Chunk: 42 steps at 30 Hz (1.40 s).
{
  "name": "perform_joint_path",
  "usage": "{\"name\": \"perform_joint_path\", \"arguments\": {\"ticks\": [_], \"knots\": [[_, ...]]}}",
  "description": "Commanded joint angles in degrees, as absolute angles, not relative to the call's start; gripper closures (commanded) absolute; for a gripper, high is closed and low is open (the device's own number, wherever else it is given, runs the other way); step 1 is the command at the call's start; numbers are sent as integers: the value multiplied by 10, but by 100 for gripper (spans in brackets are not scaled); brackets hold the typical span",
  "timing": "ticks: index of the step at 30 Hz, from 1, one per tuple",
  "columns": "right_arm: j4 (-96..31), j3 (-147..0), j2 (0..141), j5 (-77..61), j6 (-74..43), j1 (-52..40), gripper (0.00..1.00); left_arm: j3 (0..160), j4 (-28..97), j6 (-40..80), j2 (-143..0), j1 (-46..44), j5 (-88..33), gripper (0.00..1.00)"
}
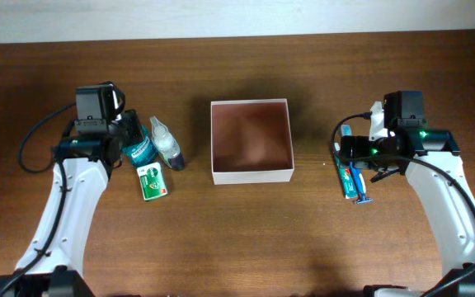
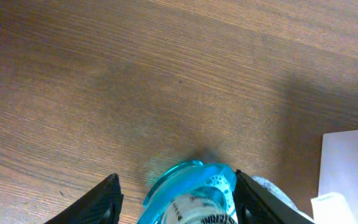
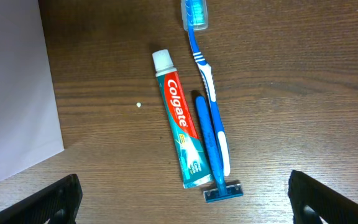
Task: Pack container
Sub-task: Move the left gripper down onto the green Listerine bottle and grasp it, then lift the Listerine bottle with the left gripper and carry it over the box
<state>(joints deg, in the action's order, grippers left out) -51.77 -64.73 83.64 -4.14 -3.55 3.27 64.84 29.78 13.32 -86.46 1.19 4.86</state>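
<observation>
The container (image 1: 251, 175), a shallow white-walled box with a reddish-brown inside, stands mid-table; its white wall (image 3: 17, 87) fills the left of the right wrist view. My left gripper (image 1: 135, 142) (image 2: 176, 176) is part open around a teal mouthwash bottle (image 1: 141, 151) (image 2: 191, 186). The right finger presses the bottle's side, and a sliver of table shows beside the left fingertip. My right gripper (image 1: 351, 153) (image 3: 183, 179) hangs wide open above a Colgate toothpaste tube (image 3: 180, 124), a blue toothbrush (image 3: 207, 74) and a blue razor (image 3: 213, 155), touching none of them.
A small clear bottle (image 1: 167, 144) lies right of the teal one, and a green packet (image 1: 152, 181) lies just below them. The wooden table (image 1: 246, 239) runs around the box on all sides.
</observation>
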Motion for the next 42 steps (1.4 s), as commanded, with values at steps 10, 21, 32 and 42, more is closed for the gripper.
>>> {"name": "perform_joint_path", "arguments": {"ticks": [10,21,32,42], "knots": [[-516,-656,839,-39,-32,30,1,657,281,132,-871,13,54,68],[-516,-656,839,-39,-32,30,1,660,265,114,-871,13,69,67],[-516,-656,839,-39,-32,30,2,691,258,76,-837,13,94,66],[-516,-656,839,-39,-32,30,2,717,233,63,-773,11,79,67]]}}
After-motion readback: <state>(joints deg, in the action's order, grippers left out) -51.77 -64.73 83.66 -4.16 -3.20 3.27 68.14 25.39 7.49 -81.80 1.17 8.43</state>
